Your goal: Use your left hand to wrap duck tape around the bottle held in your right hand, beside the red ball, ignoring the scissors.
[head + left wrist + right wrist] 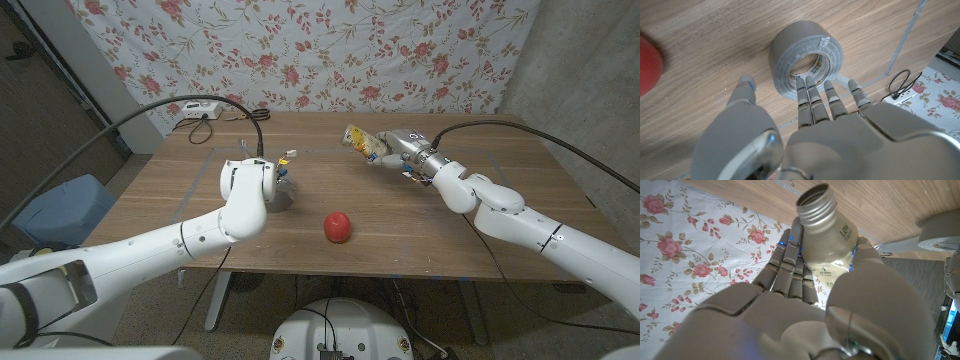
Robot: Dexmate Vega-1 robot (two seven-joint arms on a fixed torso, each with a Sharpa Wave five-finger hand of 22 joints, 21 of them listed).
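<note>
A grey roll of duct tape (805,55) lies flat on the wooden table, and it also shows in the head view (283,197). My left hand (805,115) hovers over it with fingers (812,97) stretched to the roll's near rim and the thumb spread apart; it holds nothing. My left hand (250,185) hides most of the roll from the head camera. My right hand (415,155) holds a capless bottle (360,140) above the table's far right. The bottle's threaded neck (815,202) points away from the palm. The red ball (338,227) sits between the arms.
A white device (200,108) with cables stands at the table's far left edge. Thin tape lines (905,37) mark the tabletop. A flowered cloth hangs behind the table.
</note>
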